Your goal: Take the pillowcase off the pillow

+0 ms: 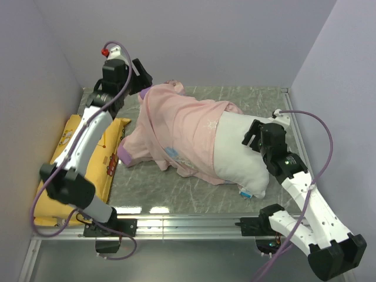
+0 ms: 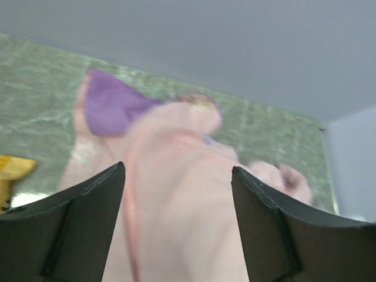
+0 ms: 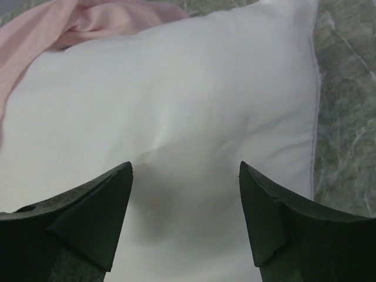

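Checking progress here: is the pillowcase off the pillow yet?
Partly off. The pillow shows bare white at its right end; the pillowcase is bunched over the rest.

No writing can be read in any view. The pillow (image 1: 241, 155) carries a small blue-white tag (image 1: 245, 191) at its near edge, too small to make out. The pillowcase (image 1: 176, 123) shows a white snowflake and a small blue patch, but no legible lettering. The yellow cushion (image 1: 108, 155) has small red and dark printed marks near its edge, and they are too small to tell whether they are words or pictures.
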Action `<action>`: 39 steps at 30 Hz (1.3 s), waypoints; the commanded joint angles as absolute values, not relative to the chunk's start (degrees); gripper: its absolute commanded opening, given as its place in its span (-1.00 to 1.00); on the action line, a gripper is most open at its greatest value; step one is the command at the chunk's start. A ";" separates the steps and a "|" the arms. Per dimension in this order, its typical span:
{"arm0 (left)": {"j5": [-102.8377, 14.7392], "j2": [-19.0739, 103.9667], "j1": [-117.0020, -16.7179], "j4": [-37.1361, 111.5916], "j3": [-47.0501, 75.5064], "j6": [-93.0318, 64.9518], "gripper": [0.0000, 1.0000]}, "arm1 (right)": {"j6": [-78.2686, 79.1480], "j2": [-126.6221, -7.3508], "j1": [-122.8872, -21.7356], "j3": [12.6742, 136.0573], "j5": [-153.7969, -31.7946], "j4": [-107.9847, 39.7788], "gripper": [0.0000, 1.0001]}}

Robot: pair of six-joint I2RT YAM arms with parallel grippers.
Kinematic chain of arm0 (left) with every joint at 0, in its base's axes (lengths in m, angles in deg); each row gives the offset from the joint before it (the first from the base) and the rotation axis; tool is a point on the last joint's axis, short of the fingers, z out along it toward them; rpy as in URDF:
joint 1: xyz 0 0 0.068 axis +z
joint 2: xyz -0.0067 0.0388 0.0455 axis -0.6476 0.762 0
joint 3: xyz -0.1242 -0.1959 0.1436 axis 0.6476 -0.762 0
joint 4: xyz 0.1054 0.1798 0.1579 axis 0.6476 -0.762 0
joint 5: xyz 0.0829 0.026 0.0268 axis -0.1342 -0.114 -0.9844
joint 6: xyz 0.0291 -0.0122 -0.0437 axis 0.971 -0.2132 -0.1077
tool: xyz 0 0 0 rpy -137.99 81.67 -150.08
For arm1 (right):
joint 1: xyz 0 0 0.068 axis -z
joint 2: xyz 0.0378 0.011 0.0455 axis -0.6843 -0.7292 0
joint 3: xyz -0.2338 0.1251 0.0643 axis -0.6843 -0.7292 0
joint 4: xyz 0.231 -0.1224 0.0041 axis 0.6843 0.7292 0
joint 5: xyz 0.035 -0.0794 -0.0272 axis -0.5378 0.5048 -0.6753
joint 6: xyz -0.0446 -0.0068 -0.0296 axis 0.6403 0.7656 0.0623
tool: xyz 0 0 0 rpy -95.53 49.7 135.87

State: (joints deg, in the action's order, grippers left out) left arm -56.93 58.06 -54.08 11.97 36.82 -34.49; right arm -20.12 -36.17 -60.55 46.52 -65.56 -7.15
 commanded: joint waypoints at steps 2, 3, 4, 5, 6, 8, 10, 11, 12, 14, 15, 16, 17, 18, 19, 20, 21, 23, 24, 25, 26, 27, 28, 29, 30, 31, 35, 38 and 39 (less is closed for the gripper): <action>-63.72 46.43 -63.28 14.73 23.92 -38.30 0.57 | -21.65 -32.14 -69.44 50.58 -60.67 -2.10 0.64; -64.26 42.49 -64.60 15.26 17.71 -39.71 0.56 | -22.53 -32.40 -74.16 50.94 -58.63 0.87 0.64; -64.44 40.28 -67.40 16.48 14.08 -40.94 0.56 | -23.32 -32.23 -76.65 51.20 -57.31 2.03 0.64; -65.31 38.08 -68.91 17.54 10.65 -42.87 0.56 | -24.98 -32.05 -78.67 50.77 -56.08 2.91 0.64; -66.19 33.88 -70.40 17.89 4.18 -44.28 0.57 | -25.96 -31.09 -82.69 50.24 -54.41 4.05 0.64; -66.20 29.81 -74.54 20.96 -2.54 -47.35 0.57 | -28.41 -30.21 -85.80 47.62 -53.08 4.50 0.65; -66.98 25.06 -77.87 21.76 -10.45 -49.47 0.58 | -29.92 -30.11 -89.22 46.20 -51.06 5.72 0.66; -66.99 23.66 -78.93 23.68 -13.09 -51.05 0.60 | -30.79 -30.38 -90.02 44.89 -50.79 5.82 0.67; -66.55 21.73 -80.34 25.09 -17.90 -51.67 0.61 | -31.24 -31.07 -90.64 44.27 -50.79 5.73 0.68; -66.02 21.01 -81.40 29.03 -21.71 -52.64 0.65 | -32.72 -31.96 -93.36 42.42 -50.35 5.47 0.70; -66.11 21.09 -81.75 30.02 -24.34 -53.17 0.65 | -33.26 -32.83 -94.24 41.80 -50.18 4.95 0.71; -66.20 21.27 -82.19 31.07 -25.41 -53.43 0.66 | -33.79 -33.45 -95.21 40.75 -49.39 4.68 0.72; -66.37 21.36 -82.37 34.56 -26.47 -53.87 0.68 | -34.75 -34.15 -96.35 40.31 -49.04 4.42 0.75; -66.72 21.79 -82.29 36.42 -28.48 -54.14 0.70 | -35.11 -35.90 -96.97 39.96 -48.42 4.06 0.76; -67.25 22.49 -82.28 38.27 -29.11 -54.23 0.71 | -35.46 -36.79 -97.15 39.60 -47.89 4.06 0.78; -67.43 23.46 -82.28 39.85 -29.37 -53.88 0.72 | -36.16 -37.66 -97.32 39.51 -46.93 3.97 0.79; -67.69 26.25 -82.28 41.87 -29.20 -53.79 0.72 | -36.42 -38.98 -97.24 39.77 -46.40 4.41 0.79; -68.30 29.25 -82.28 43.73 -29.03 -53.96 0.69 | -36.34 -39.78 -97.41 40.65 -45.43 4.15 0.79; -68.57 31.88 -82.28 45.48 -29.11 -54.14 0.67 | -36.17 -40.48 -97.33 41.09 -45.34 3.89 0.78; -69.35 32.95 -82.28 45.67 -28.94 -54.31 0.57 | -35.82 -41.01 -97.33 41.44 -45.25 3.36 0.77; -71.54 34.00 -82.28 45.84 -28.59 -54.58 0.48 | -34.94 -41.54 -97.33 41.45 -44.30 2.84 0.73; -72.52 35.67 -82.28 46.02 -27.80 -54.58 0.35 | -34.76 -43.19 -97.24 41.62 -44.02 2.40 0.68; -73.40 36.38 -82.20 46.28 -27.45 -54.49 -0.04 | -34.58 -44.08 -97.24 42.67 -43.41 2.57 0.56; -75.06 37.08 -82.28 45.94 -26.83 -54.06 -0.28 | -34.23 -44.96 -97.32 43.46 -42.97 2.74 0.08; -76.21 38.22 -82.20 45.24 -25.00 -53.70 -0.54 | -33.97 -46.27 -97.33 44.25 -41.92 3.61 -0.22; -77.17 38.58 -82.20 42.53 -23.94 -53.18 -0.95 | -33.71 -46.55 -97.33 46.17 -41.48 4.32 -0.49; -82.09 34.04 -82.20 33.94 -17.54 -49.32 -1.00 | -30.29 -43.49 -97.33 52.33 -40.94 7.48 -1.00; -86.05 28.85 -82.37 23.93 -12.35 -45.98 -0.99 | -27.21 -41.37 -97.33 61.37 -44.01 13.01 -1.00; -87.80 25.26 -82.81 22.05 -8.06 -44.57 -0.99 | -26.42 -39.71 -97.33 64.18 -45.76 15.46 -1.00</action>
